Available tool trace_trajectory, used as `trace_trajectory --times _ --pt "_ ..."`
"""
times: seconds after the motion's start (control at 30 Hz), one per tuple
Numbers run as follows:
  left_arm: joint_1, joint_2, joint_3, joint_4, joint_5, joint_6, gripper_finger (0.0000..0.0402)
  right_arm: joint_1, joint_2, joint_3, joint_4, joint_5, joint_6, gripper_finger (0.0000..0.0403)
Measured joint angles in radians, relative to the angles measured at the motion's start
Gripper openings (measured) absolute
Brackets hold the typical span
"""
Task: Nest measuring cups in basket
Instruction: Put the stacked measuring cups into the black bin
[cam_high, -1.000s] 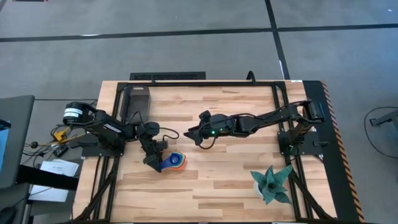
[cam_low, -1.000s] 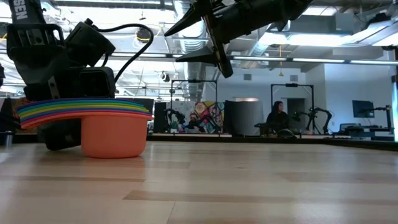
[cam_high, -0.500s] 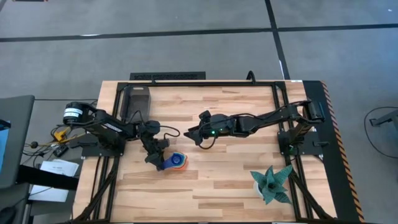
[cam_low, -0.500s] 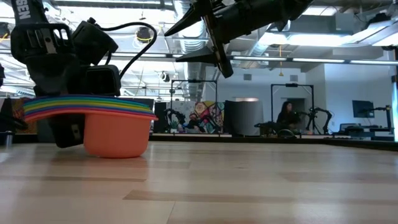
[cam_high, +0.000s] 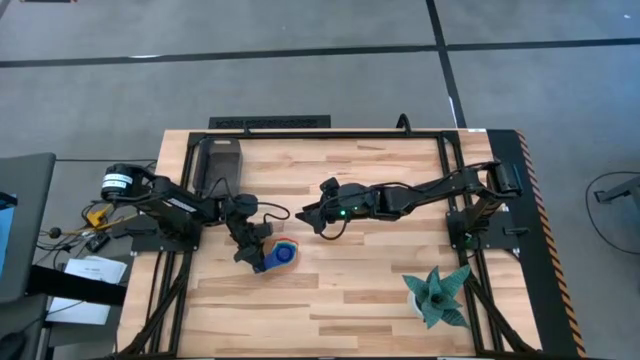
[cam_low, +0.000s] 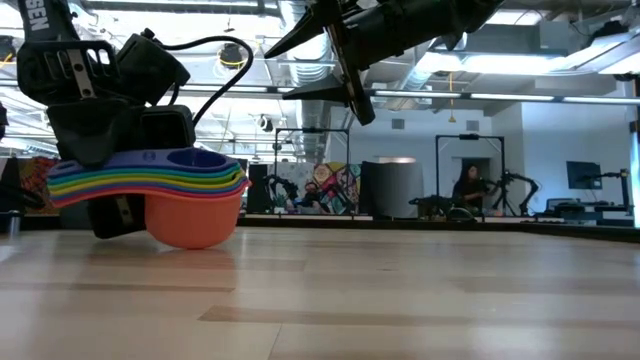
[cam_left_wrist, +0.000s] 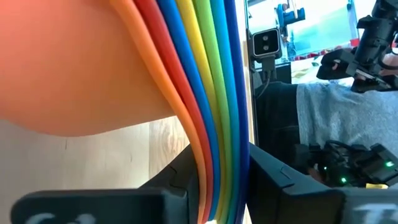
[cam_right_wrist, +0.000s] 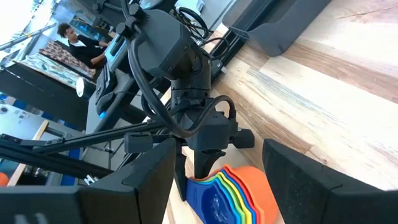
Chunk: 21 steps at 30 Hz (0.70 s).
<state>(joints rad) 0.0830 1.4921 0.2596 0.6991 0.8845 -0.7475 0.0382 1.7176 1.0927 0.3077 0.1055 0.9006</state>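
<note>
While my left tool (cam_high: 250, 258) hangs low over the left part of the table (cam_high: 350, 290), its two dark fingers (cam_left_wrist: 186, 177) are clamped on the fanned handles of the measuring cups (cam_low: 190, 195). I see the cups as one nested stack, orange outermost, then red, yellow, green and blues, with a blue bowl showing on top. From table height the stack looks tilted, handles raised toward the tool, the orange bowl's rounded underside touching or just above the wood; I cannot tell which. My right tool (cam_high: 305, 215) hovers above the middle of the table, well apart from the cups, with its fingers (cam_right_wrist: 298, 168) spread wide and nothing between them. I see the basket (cam_high: 220, 160), dark grey, at the far left corner of the table, apart from the stack. A teal spiky plant (cam_high: 437, 292) stands near the right edge, on the near side.
</note>
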Motion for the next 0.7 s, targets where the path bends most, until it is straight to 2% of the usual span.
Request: trace_trajectory --times 0.37,0.7 --pt "0.013 0.0 0.0 0.018 -0.004 -0.007 0.0082 0.001 0.0 0.0 0.0 -0.001 0.0 0.0265" --pt "0.133 -0.001 -0.001 0.169 -0.007 -0.089 0.0081 0.001 -0.005 0.0 -0.009 -0.002 -0.004 0.0265"
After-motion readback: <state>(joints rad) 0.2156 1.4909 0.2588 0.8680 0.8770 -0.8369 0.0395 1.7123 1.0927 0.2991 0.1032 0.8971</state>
